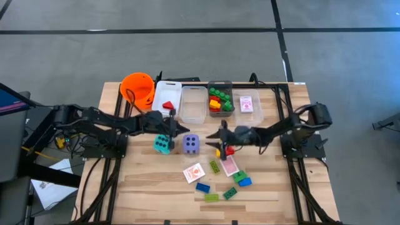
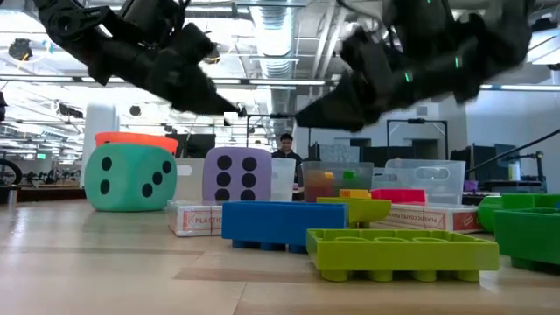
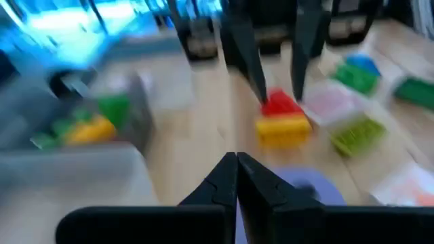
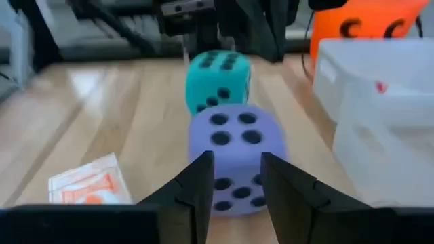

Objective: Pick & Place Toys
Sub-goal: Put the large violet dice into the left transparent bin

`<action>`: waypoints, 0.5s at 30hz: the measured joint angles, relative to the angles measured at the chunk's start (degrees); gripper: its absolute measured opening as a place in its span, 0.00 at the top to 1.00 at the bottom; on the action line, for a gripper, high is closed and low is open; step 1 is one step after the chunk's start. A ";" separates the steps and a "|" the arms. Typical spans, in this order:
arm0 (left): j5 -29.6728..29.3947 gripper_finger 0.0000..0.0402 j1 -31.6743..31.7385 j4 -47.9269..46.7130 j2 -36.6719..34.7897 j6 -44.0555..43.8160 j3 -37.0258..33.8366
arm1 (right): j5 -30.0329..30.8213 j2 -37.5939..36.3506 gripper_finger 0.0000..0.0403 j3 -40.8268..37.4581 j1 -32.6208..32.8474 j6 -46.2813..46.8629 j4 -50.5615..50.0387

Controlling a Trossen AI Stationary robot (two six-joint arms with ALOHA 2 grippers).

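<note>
— Where are the dice?
— Purple die (image 1: 191, 144) beside the teal die (image 1: 162, 144), mid-table. Left gripper (image 3: 236, 177) closed, empty, above them.
— The right gripper (image 4: 234, 177)?
— Parted, holding nothing — facing the purple die.

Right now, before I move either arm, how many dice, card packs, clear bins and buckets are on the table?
Dice: 2, teal die, purple die
Card packs: 3
Clear bins: 4
Orange bucket: 1
Total: 10
</note>
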 joint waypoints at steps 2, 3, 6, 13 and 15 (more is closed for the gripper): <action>0.00 1.00 1.20 3.19 -0.02 0.00 0.02 | -4.38 2.60 0.69 -2.77 -1.91 -0.06 10.87; 0.00 1.00 1.63 4.28 -0.02 -0.22 0.04 | -5.66 3.75 0.68 -4.18 -2.50 0.43 14.62; 0.00 1.00 2.23 4.87 -0.02 -2.49 0.04 | -6.67 7.34 0.64 -6.07 -3.90 3.69 19.33; 0.11 0.95 0.92 2.93 -0.02 -4.90 0.04 | -10.73 8.98 0.46 -6.75 -5.57 3.14 13.16; 0.13 0.91 0.48 2.80 -0.02 -4.93 0.04 | -11.06 8.62 0.39 -6.71 -5.82 1.13 11.80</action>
